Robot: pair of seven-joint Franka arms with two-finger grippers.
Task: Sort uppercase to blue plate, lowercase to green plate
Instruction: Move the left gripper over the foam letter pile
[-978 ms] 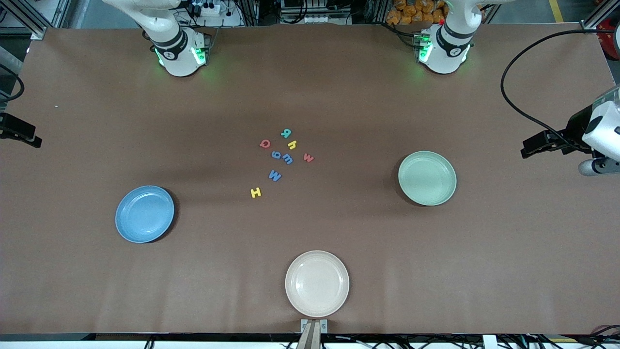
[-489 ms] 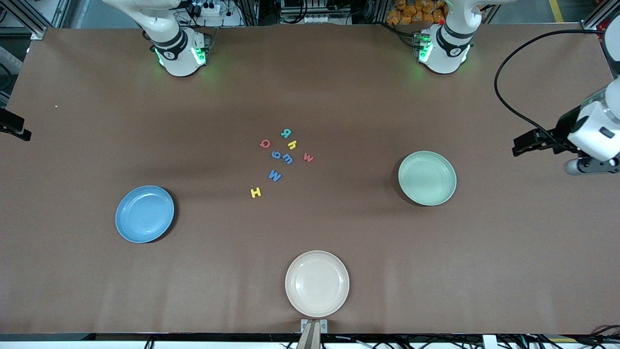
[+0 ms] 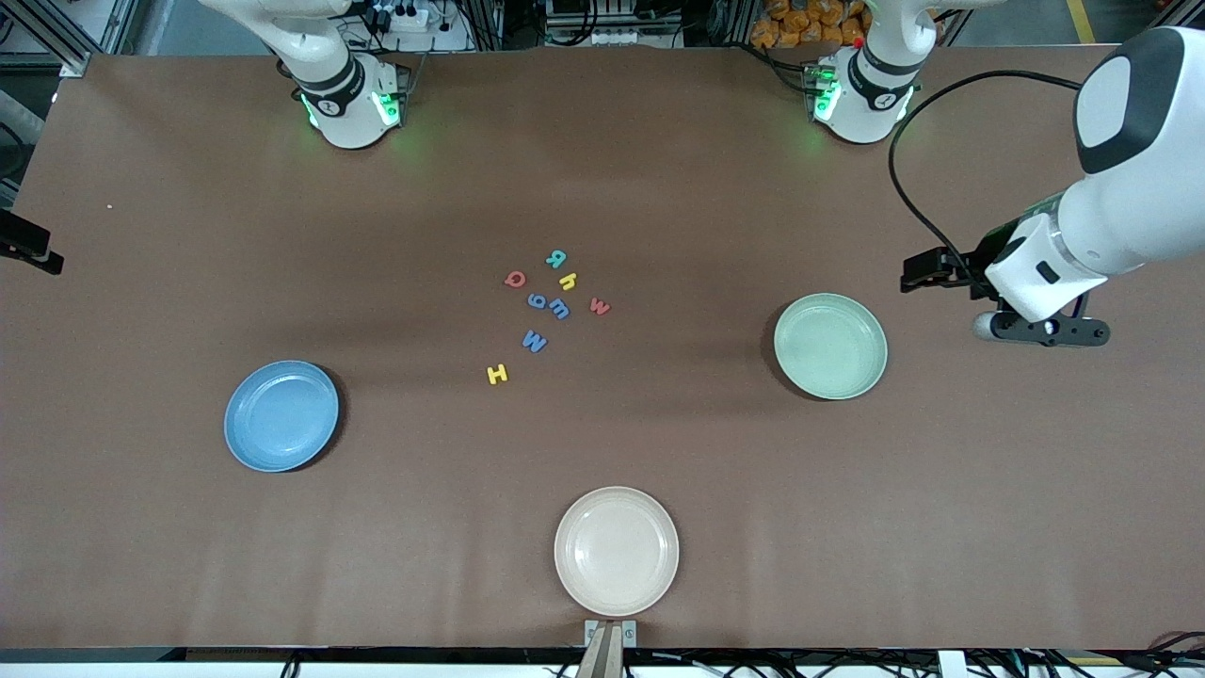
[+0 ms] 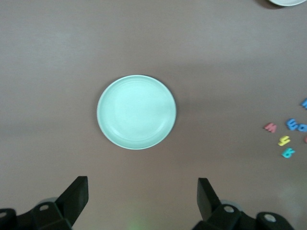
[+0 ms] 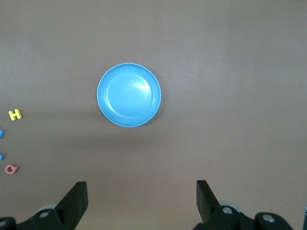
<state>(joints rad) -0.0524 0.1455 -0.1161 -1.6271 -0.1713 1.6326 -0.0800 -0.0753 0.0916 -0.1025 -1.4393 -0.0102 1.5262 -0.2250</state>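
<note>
On the brown worktop (image 3: 659, 169) eight small foam letters lie loose in a cluster near the middle. The green R (image 3: 556, 257) is farthest from the front camera, with the yellow h (image 3: 567, 281) and red Q (image 3: 515, 279) just nearer. Next come the blue g (image 3: 536, 301) and blue m (image 3: 558, 308) touching side by side, and the red w (image 3: 600, 306) slightly toward the left arm's end. The blue M (image 3: 534, 341) and yellow H (image 3: 497, 374) lie nearest the camera.

The blue plate (image 3: 281, 415) sits toward the right arm's end, the green plate (image 3: 830, 346) toward the left arm's end, and a cream plate (image 3: 617, 551) near the camera's edge; none holds a letter.

The left end effector (image 3: 921, 271) hangs in the air just beside the green plate, toward the left arm's end, well apart from the letters. Its fingers (image 4: 76, 195) stand wide apart, holding nothing.

The right end effector (image 5: 141, 201) is high over the worktop at the right arm's end, the blue plate in its wrist view, fingers (image 5: 76, 199) spread and empty.
</note>
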